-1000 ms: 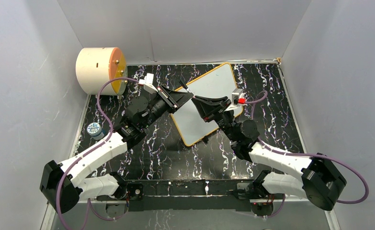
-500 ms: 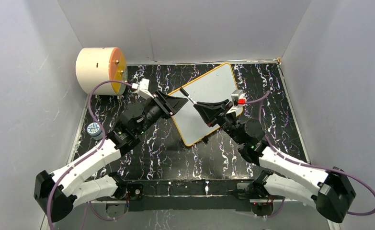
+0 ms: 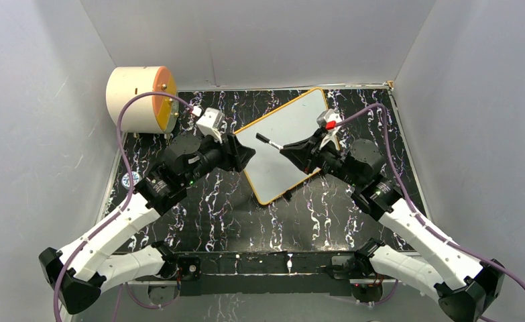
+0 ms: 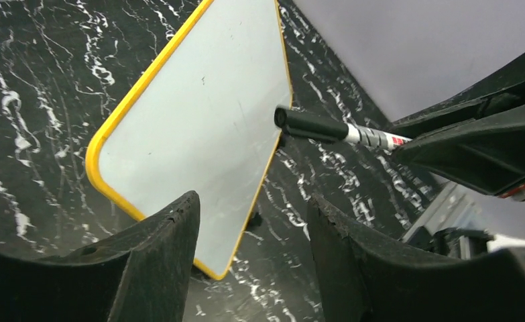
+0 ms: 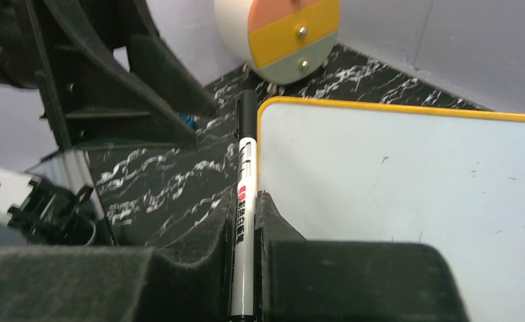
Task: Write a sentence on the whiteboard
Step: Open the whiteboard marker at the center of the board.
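Right jaws around marker; cylinder beyond

The marker carries red and black print, in Chinese characters.

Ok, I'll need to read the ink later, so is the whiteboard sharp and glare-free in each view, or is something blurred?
Top external: the whiteboard is evenly lit, no hot spot, edges crisp. Left wrist: board sharp enough to show faint specks; the left gripper's fingers are dark and slightly soft up close. Right wrist: board and marker print sharp; the right gripper's fingers blur.
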Controlling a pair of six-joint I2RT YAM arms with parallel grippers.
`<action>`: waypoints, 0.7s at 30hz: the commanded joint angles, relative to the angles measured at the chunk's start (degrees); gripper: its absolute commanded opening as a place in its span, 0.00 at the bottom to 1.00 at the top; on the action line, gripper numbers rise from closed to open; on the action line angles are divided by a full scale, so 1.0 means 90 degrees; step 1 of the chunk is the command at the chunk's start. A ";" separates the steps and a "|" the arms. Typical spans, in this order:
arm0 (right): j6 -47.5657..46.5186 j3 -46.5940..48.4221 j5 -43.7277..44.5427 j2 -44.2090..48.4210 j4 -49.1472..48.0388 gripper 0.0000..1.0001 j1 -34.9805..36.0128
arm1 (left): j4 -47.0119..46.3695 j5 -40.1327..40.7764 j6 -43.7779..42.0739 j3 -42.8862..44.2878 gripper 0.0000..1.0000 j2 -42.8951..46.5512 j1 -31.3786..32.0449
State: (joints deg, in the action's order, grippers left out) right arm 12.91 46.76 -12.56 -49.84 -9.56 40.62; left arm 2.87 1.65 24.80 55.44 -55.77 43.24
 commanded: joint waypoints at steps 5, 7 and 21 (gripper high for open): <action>-0.0601 0.0787 -0.1127 -0.0123 0.1752 0.00 -0.0060 | 0.1159 -0.0768 -0.2171 0.0542 0.60 -0.0013 -0.0010; -0.0628 0.0874 -0.1237 -0.0168 0.1949 0.00 -0.0068 | 0.1146 -0.1057 -0.2541 0.0540 0.61 0.0025 -0.0009; -0.0350 0.1259 -0.1437 -0.0476 0.2298 0.00 -0.0065 | 0.0136 -0.2500 -0.5242 -0.0403 0.65 0.0556 -0.0004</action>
State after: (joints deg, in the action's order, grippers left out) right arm 8.78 54.92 -24.23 -54.00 11.00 40.18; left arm 8.78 -15.16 -13.17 53.69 -52.27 43.24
